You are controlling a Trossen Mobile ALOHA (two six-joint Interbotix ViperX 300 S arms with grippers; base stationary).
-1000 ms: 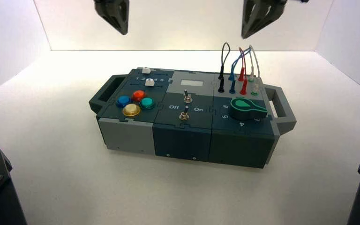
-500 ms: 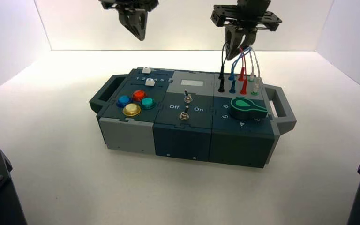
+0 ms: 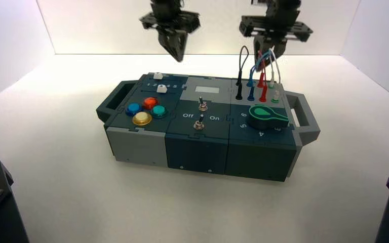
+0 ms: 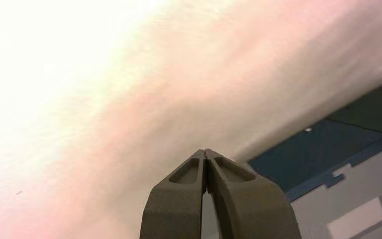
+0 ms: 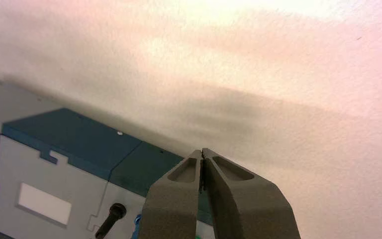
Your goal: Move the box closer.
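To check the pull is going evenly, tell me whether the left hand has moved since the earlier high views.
Yes: the left hand went rightward and lower in the high view, judged against the box's white display.

Left claw (image 3: 179, 58), right claw (image 3: 259, 68): both hanging tips-down, fingers closed, well apart.

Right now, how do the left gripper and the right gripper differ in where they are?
The left gripper hangs beyond the far edge of the box, behind its left part, while the right gripper is farther right, behind the wires. In the high view, the left gripper's tip shows in full; the right gripper is partly hidden by those wires. Both grippers are shut, and neither holds anything.
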